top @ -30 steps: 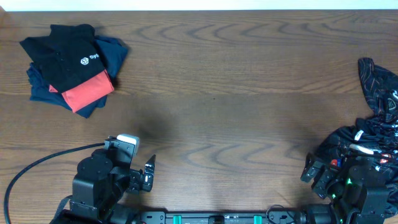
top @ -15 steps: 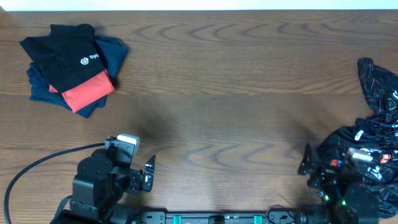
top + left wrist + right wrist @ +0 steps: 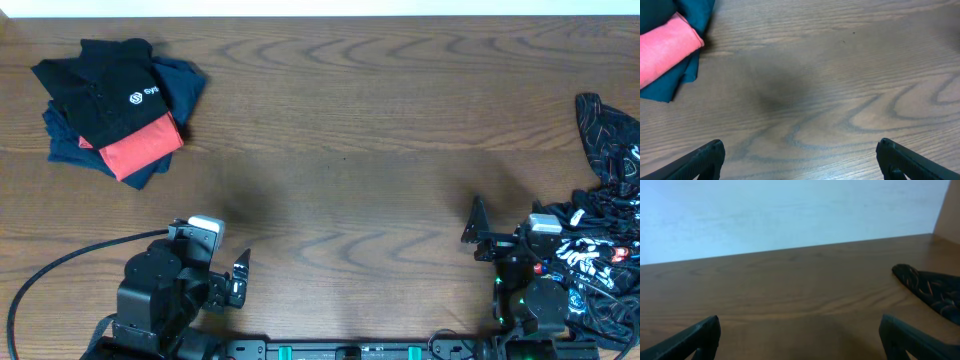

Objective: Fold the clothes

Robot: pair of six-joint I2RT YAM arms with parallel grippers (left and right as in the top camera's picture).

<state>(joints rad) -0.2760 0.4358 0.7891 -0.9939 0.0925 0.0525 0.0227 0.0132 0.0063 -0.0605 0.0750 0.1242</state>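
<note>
The messy dark clothes (image 3: 597, 228) with thin lines on them lie at the right edge of the top view. They run up and down that edge, from the upper right to the lower right. It may be one piece or more, it is hard to tell.

The right gripper (image 3: 480, 232) is just beside that heap, on its left. Its fingers are spread apart and hold nothing. It points away from the heap, so its own camera shows only one dark tip of the cloth (image 3: 927, 287) far to the right. The right arm is much nearer, and I think it must turn to the right to reach the heap.

The left gripper (image 3: 800, 150) is at the lower left, wide apart and empty too. A neat stack (image 3: 115, 105) with a black shirt (image 3: 105, 88) on top sits at the upper left of the table (image 3: 340, 150), well apart from both grippers.
</note>
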